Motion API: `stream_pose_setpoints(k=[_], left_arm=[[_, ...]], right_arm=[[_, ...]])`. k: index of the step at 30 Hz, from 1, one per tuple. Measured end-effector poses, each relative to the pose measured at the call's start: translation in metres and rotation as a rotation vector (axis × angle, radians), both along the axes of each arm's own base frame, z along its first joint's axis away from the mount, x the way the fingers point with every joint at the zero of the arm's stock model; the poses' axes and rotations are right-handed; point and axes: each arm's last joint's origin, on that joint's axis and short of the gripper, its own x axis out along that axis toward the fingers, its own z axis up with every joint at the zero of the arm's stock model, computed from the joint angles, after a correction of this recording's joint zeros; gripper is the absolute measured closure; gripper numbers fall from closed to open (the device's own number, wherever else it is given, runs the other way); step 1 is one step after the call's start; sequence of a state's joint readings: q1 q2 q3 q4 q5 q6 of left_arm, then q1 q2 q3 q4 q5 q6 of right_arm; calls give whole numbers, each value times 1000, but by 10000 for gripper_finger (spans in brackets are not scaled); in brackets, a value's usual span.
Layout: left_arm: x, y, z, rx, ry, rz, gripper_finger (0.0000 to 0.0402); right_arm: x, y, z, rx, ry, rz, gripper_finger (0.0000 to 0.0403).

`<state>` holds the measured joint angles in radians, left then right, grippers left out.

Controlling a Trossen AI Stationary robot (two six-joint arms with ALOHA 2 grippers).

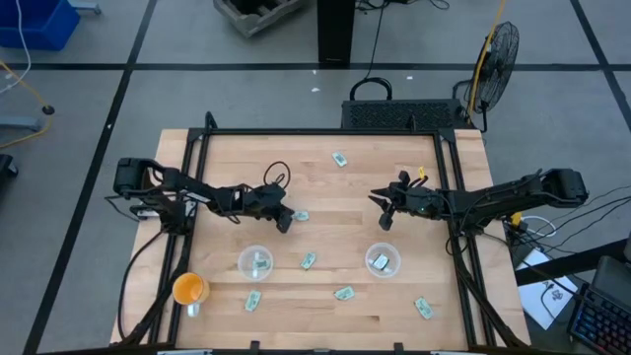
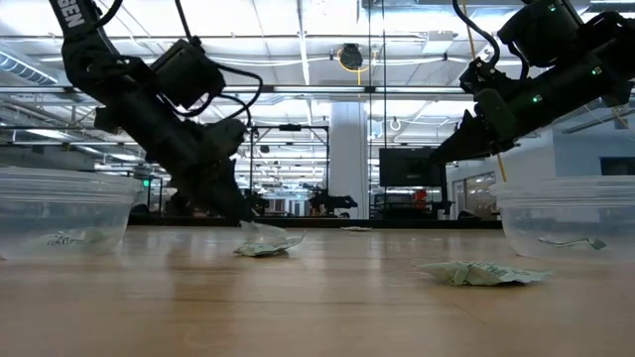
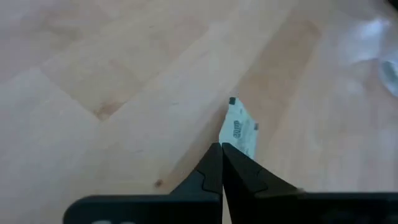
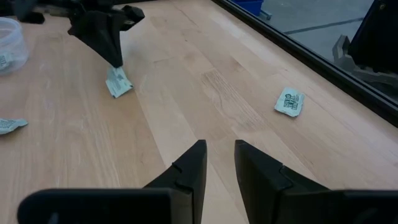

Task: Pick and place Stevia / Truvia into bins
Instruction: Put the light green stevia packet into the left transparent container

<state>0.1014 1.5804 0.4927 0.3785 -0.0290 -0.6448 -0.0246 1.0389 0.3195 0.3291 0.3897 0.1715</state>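
Small pale green and white Stevia packets lie scattered on the wooden table, among them one near the far edge (image 1: pixel 340 158) and several along the near side (image 1: pixel 309 260) (image 1: pixel 344 293). Two clear cups, the left one (image 1: pixel 241 264) and the right one (image 1: pixel 397 261), each hold a packet. My left gripper (image 1: pixel 287 223) is down at the table near the middle, shut on one packet (image 1: pixel 302 215). My right gripper (image 1: pixel 386 219) hangs open above the table on the right, over bare wood, far of the right cup. My left gripper pinches the Stevia packet by one short end (image 3: pixel 227 140) between its two fingertips (image 3: pixel 211 163). The fingers slant down at it from the table's left. The packet's far end (image 3: pixel 234 103) sticks out past the tips; in the low view the packet (image 2: pixel 266 244) lies low on the table.
An orange cup (image 1: pixel 188 289) stands at the near left corner. More packets lie near the near edge (image 1: pixel 253 300) (image 1: pixel 423 309). A black frame (image 1: pixel 315 133) runs around the table. Bare wood lies between the two grippers.
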Motion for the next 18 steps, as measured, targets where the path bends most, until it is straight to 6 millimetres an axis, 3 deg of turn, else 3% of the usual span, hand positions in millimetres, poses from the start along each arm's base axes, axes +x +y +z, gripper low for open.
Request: stream_pose_setpoints(k=[9,13,18], left_arm=[[-16,-19,59,82,-178,-162,399],[-41,-34,82,80,-171,-231,398],[-79,-55,94,83,-72,-364,398]], right_arm=[[-1,0,-1,0,13,0,328],[-1,0,-1,0,14,0,328],[-1,0,-1,0,14,0,328]])
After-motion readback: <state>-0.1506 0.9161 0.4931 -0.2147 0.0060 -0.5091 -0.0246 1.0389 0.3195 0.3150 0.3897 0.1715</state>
